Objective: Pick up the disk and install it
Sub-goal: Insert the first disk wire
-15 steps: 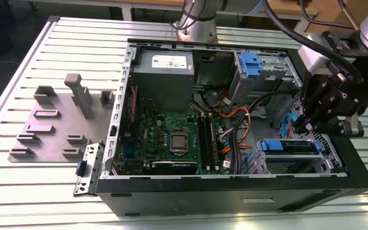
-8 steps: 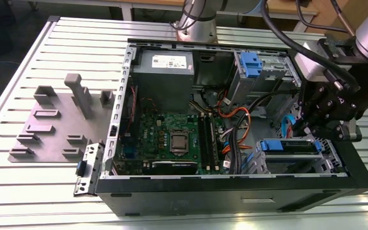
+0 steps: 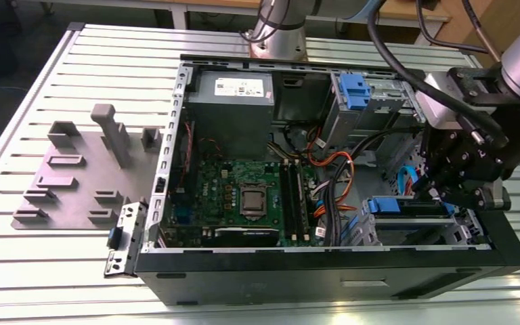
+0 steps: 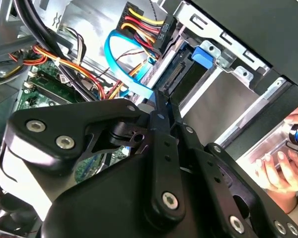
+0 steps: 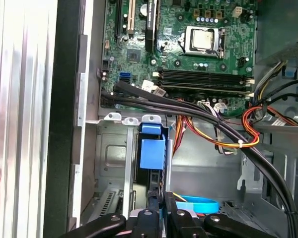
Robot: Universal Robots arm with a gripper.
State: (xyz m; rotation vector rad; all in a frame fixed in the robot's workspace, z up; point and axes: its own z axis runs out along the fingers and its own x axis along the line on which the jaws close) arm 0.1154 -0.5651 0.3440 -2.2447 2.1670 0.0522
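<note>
In the exterior view, an open computer case [image 3: 332, 264] lies on its side on the ribbed metal table [image 3: 25, 264], filling the centre and right of the frame. The robot's hand [image 3: 441, 193] reaches down into the case at the right of the frame, above a drive cage [image 3: 422, 227] near the lower right. The disk [image 3: 414, 206] sits in that cage, its blue rail showing just beside the hand's tips. The green motherboard [image 3: 242, 196] lies at the centre, the grey power supply [image 3: 233, 101] above it, and a grey fixture plate [image 3: 75, 176] rests on the table at the left.

In the second wrist view, the black hand [image 4: 161, 99] fills the lower half, its fingers [image 4: 164, 111] drawn close together into a narrow tip. Right at that tip is the dark end of the disk [image 4: 181, 74], slotted in the cage with a blue tab [image 4: 204, 55] at the upper right. A blue cable [image 4: 121, 64] loops at the upper centre. A person's fingers [image 4: 275, 168] show at the right edge.

In the first wrist view, the hand [image 5: 161, 203] is at the bottom centre, narrowed against the disk [image 5: 152, 148], whose blue end stands upright in the cage [image 5: 114, 158] just above it. The motherboard [image 5: 188, 44] fills the top.
</note>
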